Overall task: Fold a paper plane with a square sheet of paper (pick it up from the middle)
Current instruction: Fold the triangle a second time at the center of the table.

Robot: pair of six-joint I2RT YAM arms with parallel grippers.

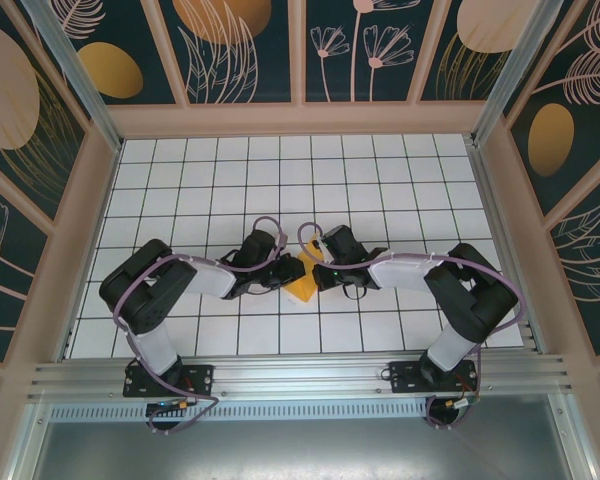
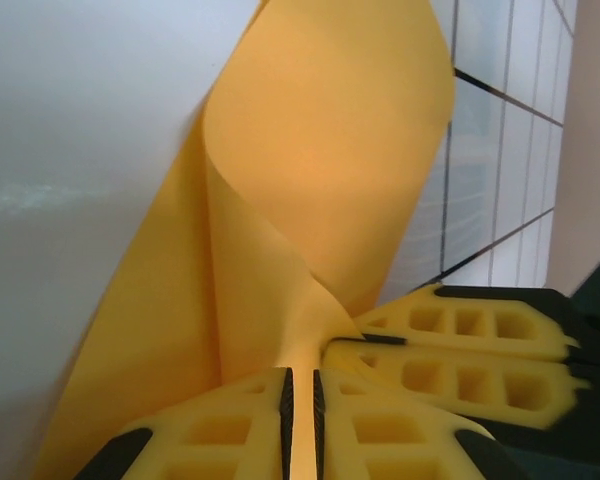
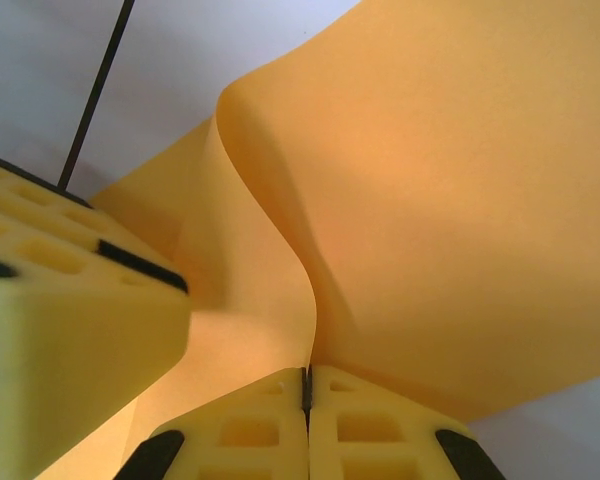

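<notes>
The square sheet of paper (image 1: 302,284) is orange-yellow and hangs bent between both grippers just above the table's middle. My left gripper (image 1: 286,279) meets it from the left and my right gripper (image 1: 316,273) from the right. In the left wrist view the paper (image 2: 320,170) curls up in a twisted fold, and a narrow stem of it runs down through the left gripper (image 2: 300,400), whose jaws stand slightly apart. The right gripper (image 3: 305,392) is shut on a raised fold in the paper. The plane's shape is not formed; the sheet is only curved.
The white gridded table (image 1: 380,180) lies below, boxed in by patterned walls (image 1: 40,150) on three sides and a metal rail (image 1: 300,378) at the near edge. The two grippers' yellow fingers (image 2: 460,350) nearly touch each other at the paper.
</notes>
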